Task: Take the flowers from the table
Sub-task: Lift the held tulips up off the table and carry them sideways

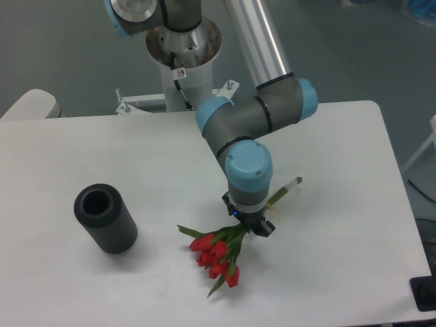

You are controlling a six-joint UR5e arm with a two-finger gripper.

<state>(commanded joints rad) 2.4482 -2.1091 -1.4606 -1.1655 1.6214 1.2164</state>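
Grey floor [61,48] behind, dim even light.

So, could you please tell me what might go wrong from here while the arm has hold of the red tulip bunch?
The two-finger gripper pinches the bunch of red tulip buds with green stems partway along its stems, with the heavy buds hanging to one side, so it could swivel or slip out. A tight pinch may also crush the thin stems. The drooping buds look close to the smooth white table and could drag.

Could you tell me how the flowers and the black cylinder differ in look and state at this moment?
The flowers are red buds on green stems, thin and splayed; the black cylinder is dark, stout and hollow. The gripper sits over the flowers' stems, while the black cylinder stands alone to one side, untouched. Both are seen over the white table.
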